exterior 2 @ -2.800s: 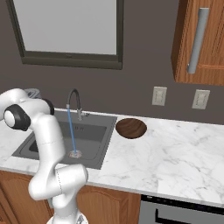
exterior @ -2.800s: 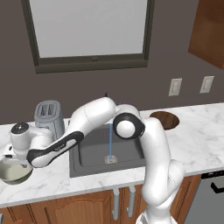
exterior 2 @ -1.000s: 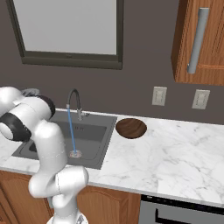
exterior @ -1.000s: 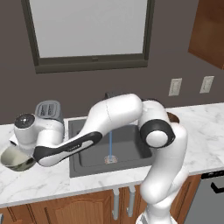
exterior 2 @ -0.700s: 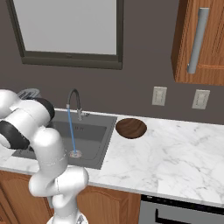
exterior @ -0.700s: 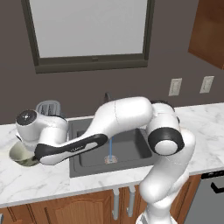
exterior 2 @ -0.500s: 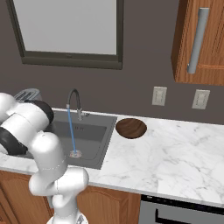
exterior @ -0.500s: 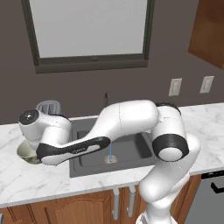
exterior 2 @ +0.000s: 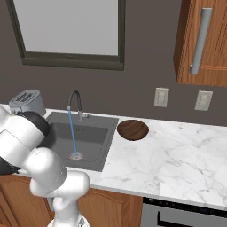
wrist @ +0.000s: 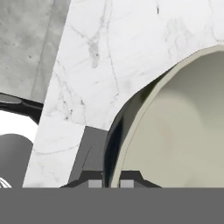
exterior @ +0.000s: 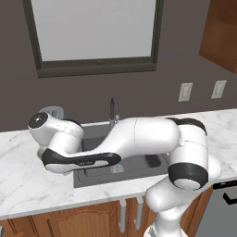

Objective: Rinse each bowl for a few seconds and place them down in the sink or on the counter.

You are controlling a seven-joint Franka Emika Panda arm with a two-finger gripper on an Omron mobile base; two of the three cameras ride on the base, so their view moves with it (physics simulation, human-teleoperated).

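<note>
Fingers (wrist: 111, 183): closed on the rim of the cream bowl (wrist: 175, 131); in the hand view, at bottom centre, the two dark tips pinch the bowl's edge, one on each side of the wall.
Cream bowl: pale cream-green, glossy inside; takes up the right half of the hand view, held above the white marble; its dark outer wall shows as a curved band left of the rim.
Brown bowl (exterior 2: 133, 129): dark, wood-like; sits on the bench just right of the sink, near the back wall, at centre of the right base view; well apart from the fingers.
Sink (exterior 2: 88, 133): dark grey basin set into the bench; round metal drain (exterior 2: 75, 155) at the bottom.
Faucet (exterior 2: 76, 103): slim, dark, arched, at the back edge of the basin; a thin blue stream (exterior 2: 72, 133) falls from its spout to the drain.
Bench (exterior 2: 177, 155): white marble with grey veins over brown wooden cabinets.
Arm (exterior: 139, 139): stretched from lower right toward the left across the front of the sink in the left base view, its wrist at the left edge of the basin.
Toaster (exterior 2: 26, 102): silver, at the left end of the bench, upper left of the right base view.
</note>
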